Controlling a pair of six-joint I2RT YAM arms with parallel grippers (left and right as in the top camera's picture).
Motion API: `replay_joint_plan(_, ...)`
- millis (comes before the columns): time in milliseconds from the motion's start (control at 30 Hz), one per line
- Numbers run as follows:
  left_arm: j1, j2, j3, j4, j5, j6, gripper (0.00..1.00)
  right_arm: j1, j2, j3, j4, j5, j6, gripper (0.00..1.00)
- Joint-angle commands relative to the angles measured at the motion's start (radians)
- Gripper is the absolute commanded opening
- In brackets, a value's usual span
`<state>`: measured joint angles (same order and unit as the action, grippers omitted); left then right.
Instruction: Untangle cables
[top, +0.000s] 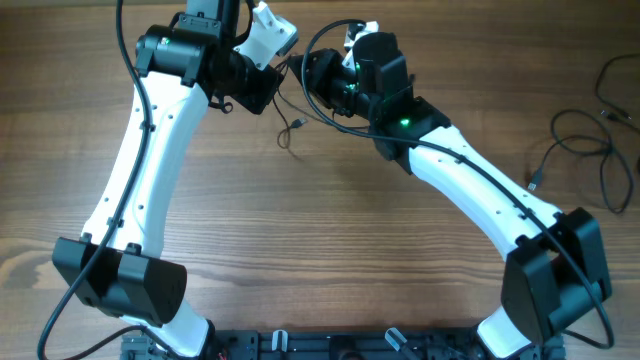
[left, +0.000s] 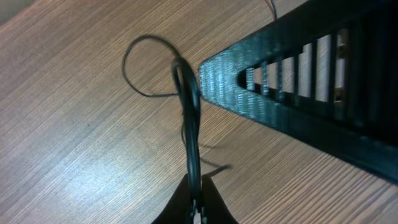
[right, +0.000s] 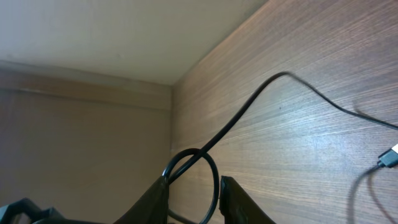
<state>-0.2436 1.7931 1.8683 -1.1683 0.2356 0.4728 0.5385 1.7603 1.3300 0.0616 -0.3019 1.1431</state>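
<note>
Cable strands (left: 191, 130) sat pinched in your left end effector (left: 196, 205). Your right end effector (right: 194, 182) stood spread, with a cable loop (right: 216, 177) in between.

The wooden table (top: 330, 230) shows a brown, straight grain. Near its right edge a thin dark cable (top: 590, 140) lies in loose, open loops, with one plug end pointing toward the middle. Close to the far edge, a second cable (top: 290, 130) trails onto the wood, partly lifted off it.
</note>
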Motion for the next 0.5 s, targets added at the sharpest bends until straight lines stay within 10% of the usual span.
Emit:
replay_joint_plan(0,0.003,-0.016,0.008,-0.003,0.031,-0.01,0.04,0.005,0.027,0.004,0.033,0.026,0.012,0.29)
replay_joint_plan(467,0.004,-0.016,0.008,0.021,0.03,-0.01,0.04,0.035,0.033,0.004,0.055,-0.006,0.037,0.24)
